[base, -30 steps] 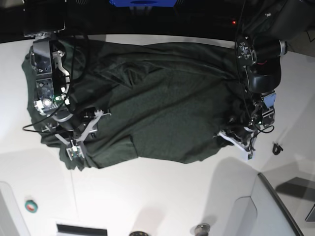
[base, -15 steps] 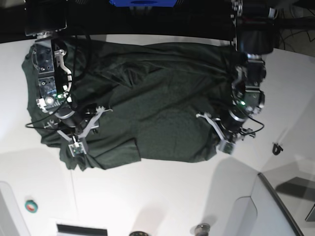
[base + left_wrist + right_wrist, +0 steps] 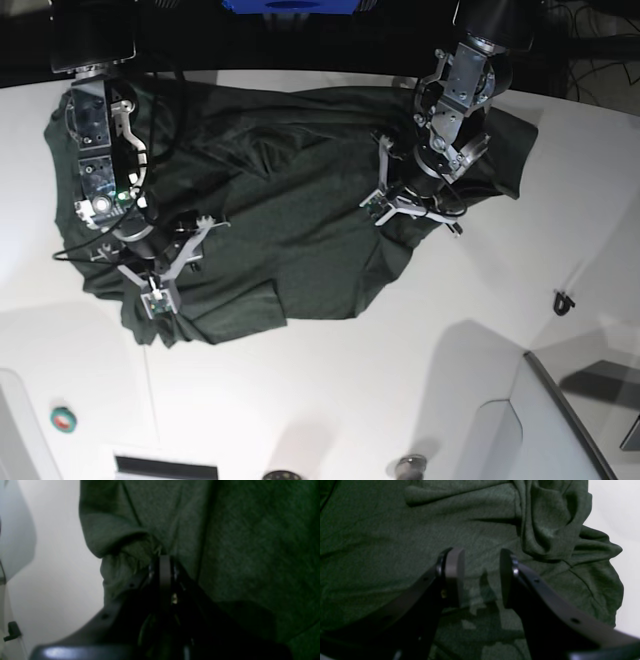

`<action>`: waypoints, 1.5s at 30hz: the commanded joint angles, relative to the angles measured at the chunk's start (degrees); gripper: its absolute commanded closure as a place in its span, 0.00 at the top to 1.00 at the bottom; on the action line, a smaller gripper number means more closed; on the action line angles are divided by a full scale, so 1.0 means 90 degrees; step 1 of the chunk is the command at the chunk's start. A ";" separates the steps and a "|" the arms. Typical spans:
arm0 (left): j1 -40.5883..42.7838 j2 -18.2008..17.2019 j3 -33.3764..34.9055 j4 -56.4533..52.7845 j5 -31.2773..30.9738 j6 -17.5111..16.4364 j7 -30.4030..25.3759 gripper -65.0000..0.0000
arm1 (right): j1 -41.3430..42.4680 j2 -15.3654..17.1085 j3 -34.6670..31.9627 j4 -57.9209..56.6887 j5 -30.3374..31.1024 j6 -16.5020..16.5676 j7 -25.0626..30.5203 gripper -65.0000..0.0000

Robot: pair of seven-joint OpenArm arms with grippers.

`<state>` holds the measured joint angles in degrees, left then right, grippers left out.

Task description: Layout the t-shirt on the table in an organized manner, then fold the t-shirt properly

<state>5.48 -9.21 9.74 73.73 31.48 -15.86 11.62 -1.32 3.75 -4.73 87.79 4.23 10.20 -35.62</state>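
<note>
two hands: left hand (image 3: 163, 562) clenched on t-shirt (image 3: 300, 200); right hand (image 3: 481, 577) released above it.

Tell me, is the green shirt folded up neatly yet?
Not yet. The t-shirt lies crumpled and wrinkly on the table, one side bunched where the left gripper pinches it. No tidy folds show.
</note>
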 commanded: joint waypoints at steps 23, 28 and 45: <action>-0.0799 -0.0065 -0.1448 0.0476 -0.3034 0.0057 0.0990 0.64 | 0.0093 0.0057 0.0023 0.0107 0.0023 0.0005 0.0133 0.34; -0.1248 -0.0241 -0.1683 -0.0246 -0.4373 0.0028 0.1000 0.64 | 0.0093 0.0057 0.0023 0.0107 0.0023 0.0005 0.0133 0.34; -0.1688 -0.0319 -0.1390 -0.1565 -0.4988 -0.0519 0.0951 0.34 | 0.0191 0.0057 0.0023 0.0097 0.0023 0.0005 0.0133 0.34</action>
<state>-8.56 -11.62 -2.57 58.63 -12.69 -20.14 21.45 -0.67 4.05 -4.62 87.74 4.25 10.22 -35.62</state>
